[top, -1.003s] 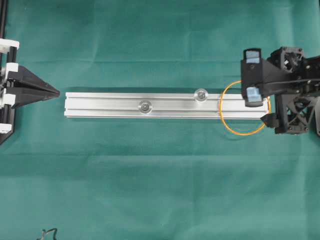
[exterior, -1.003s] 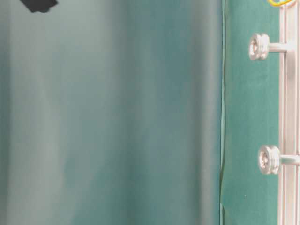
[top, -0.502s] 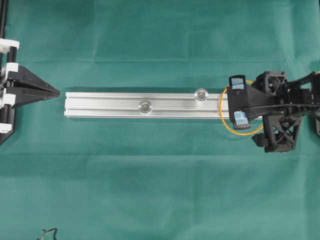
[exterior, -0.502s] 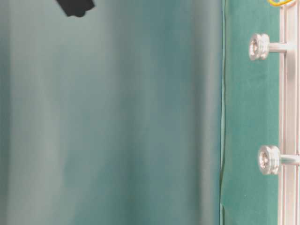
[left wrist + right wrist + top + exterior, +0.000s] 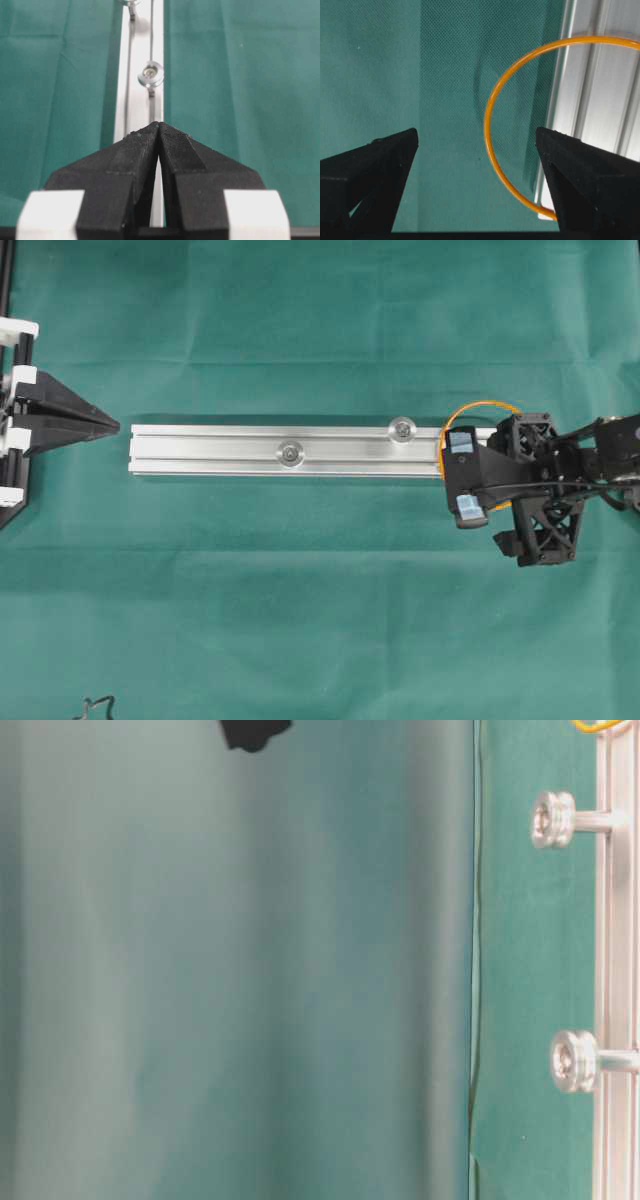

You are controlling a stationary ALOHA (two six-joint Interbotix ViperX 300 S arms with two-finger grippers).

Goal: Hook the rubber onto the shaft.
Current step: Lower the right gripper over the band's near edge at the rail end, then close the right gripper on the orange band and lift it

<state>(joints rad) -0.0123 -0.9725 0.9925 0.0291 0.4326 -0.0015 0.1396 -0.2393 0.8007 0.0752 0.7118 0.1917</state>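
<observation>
While right fingers [image 5: 477, 175] gape wide, rubber [image 5: 492, 115] partly hidden, left fingers [image 5: 159, 131] pressed together.

I find nothing to read anywhere I look: no lettering, number, brand or sign (I checked every view I have).
</observation>
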